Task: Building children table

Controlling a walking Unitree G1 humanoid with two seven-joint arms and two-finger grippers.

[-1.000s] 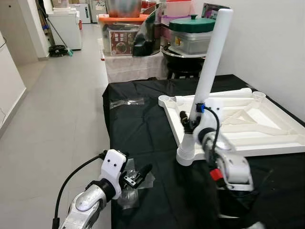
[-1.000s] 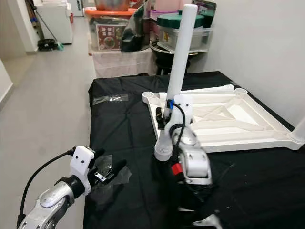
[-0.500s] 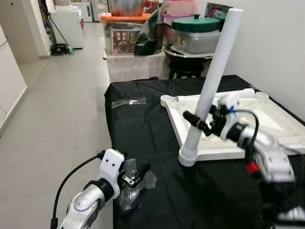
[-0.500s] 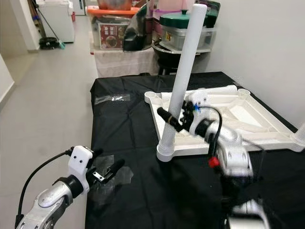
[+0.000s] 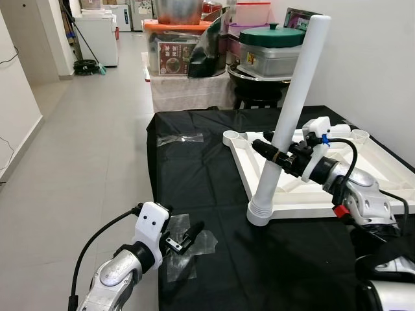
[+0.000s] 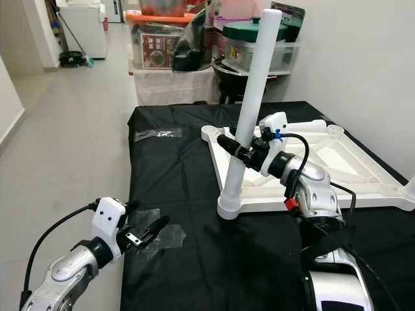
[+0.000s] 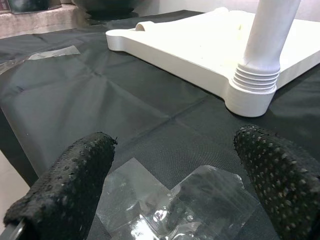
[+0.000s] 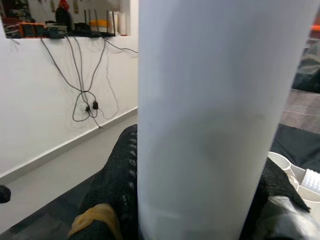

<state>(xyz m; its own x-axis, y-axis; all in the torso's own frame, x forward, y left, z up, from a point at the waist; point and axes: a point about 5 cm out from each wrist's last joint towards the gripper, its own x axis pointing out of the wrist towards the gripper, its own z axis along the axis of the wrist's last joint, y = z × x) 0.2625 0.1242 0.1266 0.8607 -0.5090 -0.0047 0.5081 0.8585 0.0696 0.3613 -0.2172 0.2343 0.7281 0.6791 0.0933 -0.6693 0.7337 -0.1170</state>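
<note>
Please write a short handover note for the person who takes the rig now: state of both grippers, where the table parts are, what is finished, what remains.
Right gripper: shut on the white table leg, gripping it about midway up.
Left gripper: open, idle at the near left edge, above strips of clear tape on the black cloth.
The tabletop lies upside down on the cloth. The leg stands tilted in its near corner socket.
Done: leg placed in that socket.
Left: straighten and seat the leg; the far corner sockets hold no legs.
</note>
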